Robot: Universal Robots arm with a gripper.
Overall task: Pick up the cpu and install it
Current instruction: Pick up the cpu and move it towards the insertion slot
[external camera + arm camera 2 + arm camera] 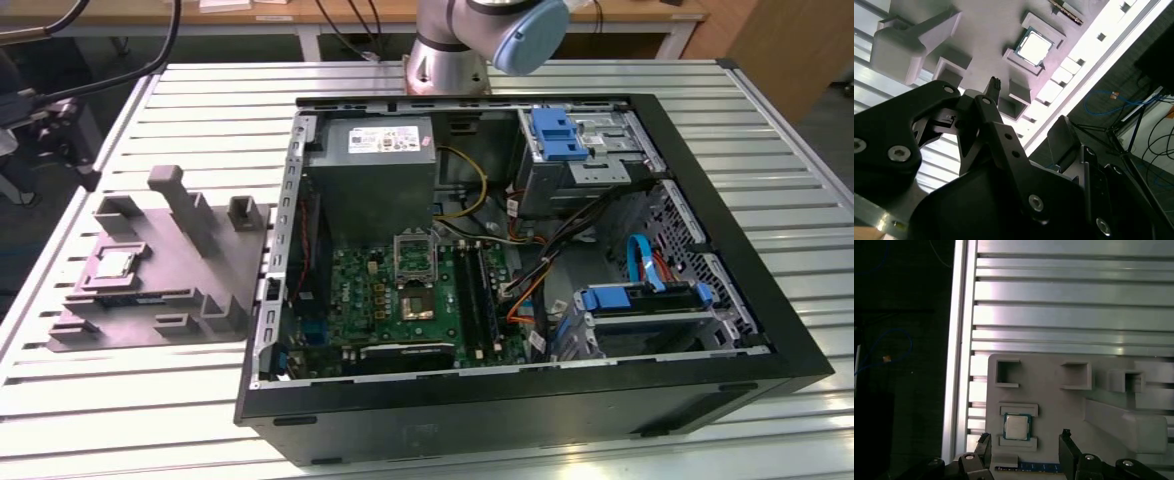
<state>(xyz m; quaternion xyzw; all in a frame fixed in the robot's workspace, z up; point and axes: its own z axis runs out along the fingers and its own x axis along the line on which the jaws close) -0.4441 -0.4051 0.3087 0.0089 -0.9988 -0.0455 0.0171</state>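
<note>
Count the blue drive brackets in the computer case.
2. Inside the computer case, the far blue bracket sits toward the top of the exterior view; the near blue bracket sits lower, at that view's right. More may be hidden.

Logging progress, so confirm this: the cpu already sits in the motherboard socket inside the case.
Wrong. The exterior view shows the cpu lying on the grey fixture, outside the case. In the first wrist view the open gripper is near it, empty.

Slatted aluminium worktop, bright glare on slats; wooden desk at far side; dark floor beyond worktop edge.
</note>
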